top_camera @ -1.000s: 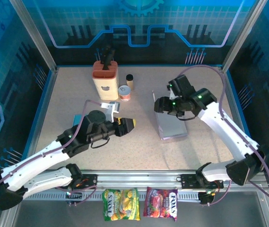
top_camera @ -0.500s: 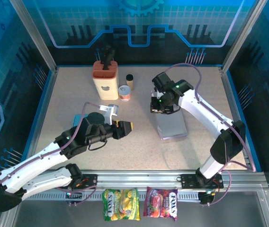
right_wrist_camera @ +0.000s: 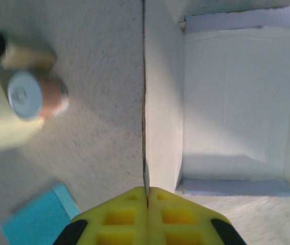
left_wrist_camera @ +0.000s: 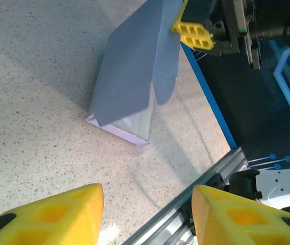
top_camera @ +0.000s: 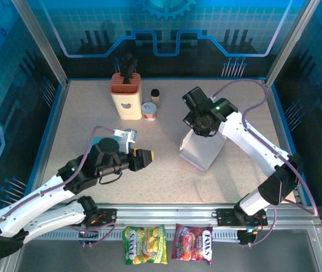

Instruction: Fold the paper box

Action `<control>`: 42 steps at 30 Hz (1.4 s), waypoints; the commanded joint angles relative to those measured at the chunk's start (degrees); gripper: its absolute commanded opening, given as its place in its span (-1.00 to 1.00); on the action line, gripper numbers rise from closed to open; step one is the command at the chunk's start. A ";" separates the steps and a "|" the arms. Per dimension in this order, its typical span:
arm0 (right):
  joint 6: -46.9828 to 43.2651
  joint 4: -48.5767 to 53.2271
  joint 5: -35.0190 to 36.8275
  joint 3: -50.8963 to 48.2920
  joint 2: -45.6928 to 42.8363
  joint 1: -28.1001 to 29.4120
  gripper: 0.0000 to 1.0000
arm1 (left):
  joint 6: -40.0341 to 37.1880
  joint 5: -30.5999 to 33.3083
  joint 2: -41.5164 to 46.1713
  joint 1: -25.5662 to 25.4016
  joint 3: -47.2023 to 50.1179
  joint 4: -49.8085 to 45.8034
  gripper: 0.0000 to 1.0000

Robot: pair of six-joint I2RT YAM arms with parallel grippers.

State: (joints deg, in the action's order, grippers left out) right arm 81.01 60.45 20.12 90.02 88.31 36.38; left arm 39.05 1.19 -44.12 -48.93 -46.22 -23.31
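Observation:
The pale grey paper box [top_camera: 204, 149] lies on the table with its lid raised. My right gripper [top_camera: 196, 128] is shut on the edge of that raised lid. In the right wrist view the right gripper [right_wrist_camera: 146, 196] pinches the thin lid of the paper box [right_wrist_camera: 237, 102], whose white inside lies open to the right. My left gripper [top_camera: 148, 154] is open to the left of the box, apart from it. The left wrist view has the left gripper [left_wrist_camera: 147, 214] empty above the table, with the paper box [left_wrist_camera: 129, 81] ahead.
A beige knife block [top_camera: 127, 95], a small can [top_camera: 148, 111] and a dark-capped bottle [top_camera: 155, 96] stand at the back. A blue card [top_camera: 96, 141] lies under the left arm. Two snack bags [top_camera: 145, 245] lie beyond the front rail [top_camera: 166, 214].
The right gripper closed on the box's lid and lifted it, so the box now stands open. The left arm drew back slightly to the left.

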 commanded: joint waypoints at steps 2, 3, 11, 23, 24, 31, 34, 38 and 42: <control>28.63 9.11 8.44 6.91 4.30 0.97 -1.00 | 1.51 -4.04 2.07 -0.21 1.73 -3.51 -0.03; 31.69 11.33 8.99 9.21 5.92 0.98 -1.00 | 1.69 -4.84 2.19 -0.21 1.89 -3.58 -0.04; 54.47 23.35 10.34 23.36 16.76 1.70 -1.00 | 2.44 -12.17 2.47 -0.28 3.13 -3.62 -0.04; 52.35 19.13 5.94 29.69 24.93 0.27 -0.33 | 1.22 -12.34 -1.88 -0.22 2.01 -5.89 -0.04; 49.43 17.38 5.58 29.01 24.45 -0.24 -0.22 | 1.27 -11.24 -2.86 -0.22 1.96 -5.60 -0.04; 5.91 6.79 7.16 26.48 15.88 -6.48 0.15 | 3.56 0.38 -13.83 -0.21 -2.79 -5.51 0.02; -17.25 -1.90 4.78 19.51 8.44 -8.77 0.15 | 4.11 3.98 -20.12 0.08 -7.28 -5.35 0.05; -38.86 -15.35 -3.65 1.61 -4.16 -12.64 0.13 | 4.80 2.20 -29.90 4.20 -13.60 -4.32 0.07; -50.93 -22.65 -16.17 -12.23 -12.67 -19.01 0.13 | 3.12 -2.68 -37.00 10.11 -18.38 -2.42 0.07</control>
State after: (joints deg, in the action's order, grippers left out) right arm 47.90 46.37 14.35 83.94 77.58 20.82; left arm 42.74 0.78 -78.04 -41.71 -61.41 -26.55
